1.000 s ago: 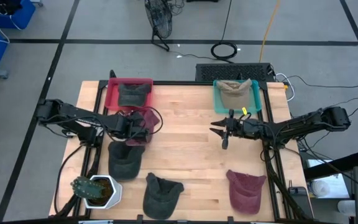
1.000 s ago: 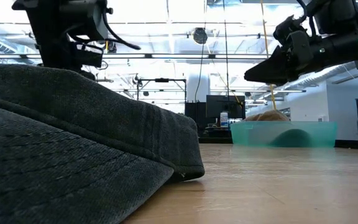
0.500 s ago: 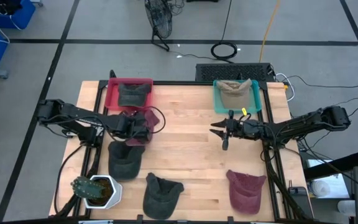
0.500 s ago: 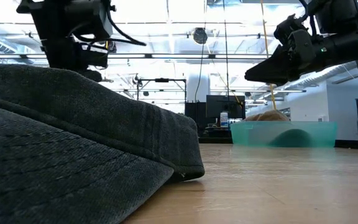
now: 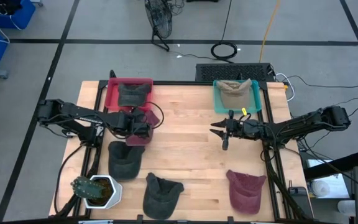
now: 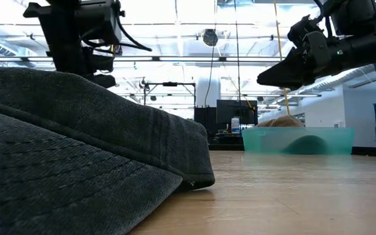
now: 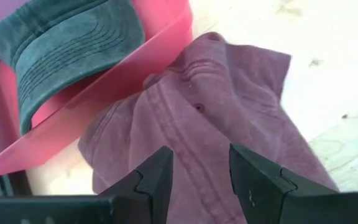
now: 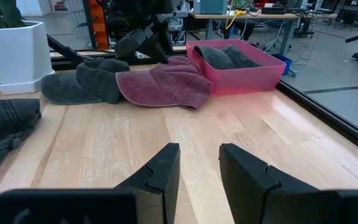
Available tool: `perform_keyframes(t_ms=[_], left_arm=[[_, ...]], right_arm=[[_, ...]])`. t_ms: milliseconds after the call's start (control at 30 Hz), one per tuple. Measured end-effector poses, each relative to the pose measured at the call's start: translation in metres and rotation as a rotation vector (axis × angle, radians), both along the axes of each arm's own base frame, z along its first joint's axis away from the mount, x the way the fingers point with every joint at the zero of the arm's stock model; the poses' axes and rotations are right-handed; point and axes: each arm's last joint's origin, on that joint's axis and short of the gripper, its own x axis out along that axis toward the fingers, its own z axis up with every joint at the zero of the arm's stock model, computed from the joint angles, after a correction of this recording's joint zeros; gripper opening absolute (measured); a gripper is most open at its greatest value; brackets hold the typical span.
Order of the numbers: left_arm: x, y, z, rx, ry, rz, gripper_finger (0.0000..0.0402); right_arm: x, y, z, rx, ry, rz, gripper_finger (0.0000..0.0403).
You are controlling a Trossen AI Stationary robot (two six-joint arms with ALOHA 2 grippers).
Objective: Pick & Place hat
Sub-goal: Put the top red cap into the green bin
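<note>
A maroon hat lies crumpled on the wooden table, right beside the near wall of the red bin. A dark grey-green hat sits inside that bin. My left gripper is above the maroon hat's near-left part, part open. My right gripper hovers level over the middle right of the table, open, with nothing between its fingers. A teal bin at the far right holds a tan hat. My left gripper hovers over the maroon hat's crown cloth, with nothing between its two fingers. The fingers slant down from the table's left. The hat's far part rests on the table, its edge against the red bin's wall.
Two dark hats and another maroon hat lie along the near side, one dark hat filling the low view's foreground. A white plant pot stands at the near left corner. Bare wood lies between the arms.
My left gripper has crept a little toward the table's far edge and the red bin and has rolled at the wrist. It stays part open above the maroon hat, which has not moved. My right arm has kept still.
</note>
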Motion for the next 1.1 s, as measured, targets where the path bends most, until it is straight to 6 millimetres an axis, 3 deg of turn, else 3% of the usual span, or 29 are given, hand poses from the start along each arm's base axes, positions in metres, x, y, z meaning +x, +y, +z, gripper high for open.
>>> perform_keyframes(t_ms=[667, 833, 1100], left_arm=[[0.002, 0.0, 0.0, 0.007, -0.046, 0.037, 0.0167], [0.004, -0.001, -0.002, -0.002, -0.072, 0.024, 0.0206], [0.004, -0.007, -0.022, -0.111, -0.069, -0.158, 0.0274]], right_arm=[[0.001, 0.0, 0.004, -0.068, -0.023, 0.01, 0.01], [0.001, -0.002, 0.005, -0.092, -0.03, 0.004, 0.01], [0.001, -0.006, 0.005, -0.095, -0.031, -0.015, 0.01]])
